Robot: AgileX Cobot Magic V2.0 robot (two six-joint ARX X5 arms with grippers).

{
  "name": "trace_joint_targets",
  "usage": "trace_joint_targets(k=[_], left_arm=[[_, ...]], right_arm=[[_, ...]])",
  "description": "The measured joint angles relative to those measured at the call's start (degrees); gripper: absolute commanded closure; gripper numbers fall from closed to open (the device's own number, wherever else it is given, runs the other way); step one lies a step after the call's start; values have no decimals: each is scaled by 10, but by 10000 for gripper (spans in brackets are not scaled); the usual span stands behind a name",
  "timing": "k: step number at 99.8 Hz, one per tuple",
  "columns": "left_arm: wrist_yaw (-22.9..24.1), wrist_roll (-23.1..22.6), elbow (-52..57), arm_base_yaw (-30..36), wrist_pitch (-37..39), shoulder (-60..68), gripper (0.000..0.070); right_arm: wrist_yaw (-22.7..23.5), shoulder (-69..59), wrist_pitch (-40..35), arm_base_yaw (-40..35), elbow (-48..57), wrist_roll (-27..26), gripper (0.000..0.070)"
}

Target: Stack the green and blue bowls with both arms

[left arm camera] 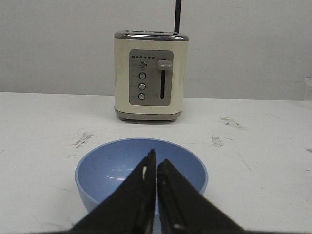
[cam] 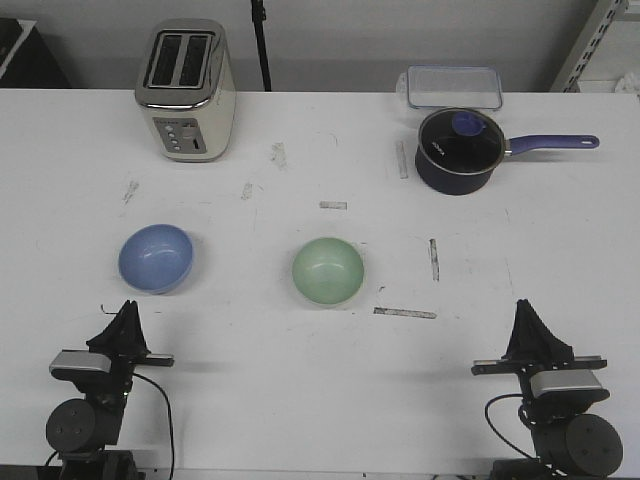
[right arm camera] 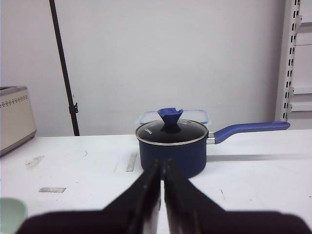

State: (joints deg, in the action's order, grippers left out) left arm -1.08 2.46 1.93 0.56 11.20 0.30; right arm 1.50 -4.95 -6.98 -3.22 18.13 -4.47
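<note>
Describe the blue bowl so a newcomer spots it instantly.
Find the cream toaster at the table's far left. Nearer the robot, just ahead of the left pincer, sits the blue bowl: small, round, periwinkle, empty. The green bowl beside it is mint.

Bare counter lies ahead of the right gripper; the blue bowl sits directly ahead of the left gripper, the toaster beyond it.

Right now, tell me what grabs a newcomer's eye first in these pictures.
Two small bowls sit apart mid-table: the blue bowl on the left, the green bowl near the centre, both empty and upright. Behind them stand a cream toaster at the far left and a navy saucepan with a glass lid at the far right. The left gripper and right gripper wait shut at the near edge.
</note>
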Motion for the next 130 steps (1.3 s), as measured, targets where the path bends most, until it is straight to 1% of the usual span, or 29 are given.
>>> trace_joint_targets(k=[106,117,130], left_arm=[[0,0,2,0,-2,5,698],[0,0,29,0,-12,27,698],[0,0,94,0,-37,66,699]], right_arm=[[0,0,0,0,0,0,696],[0,0,0,0,0,0,696],[0,0,0,0,0,0,696]])
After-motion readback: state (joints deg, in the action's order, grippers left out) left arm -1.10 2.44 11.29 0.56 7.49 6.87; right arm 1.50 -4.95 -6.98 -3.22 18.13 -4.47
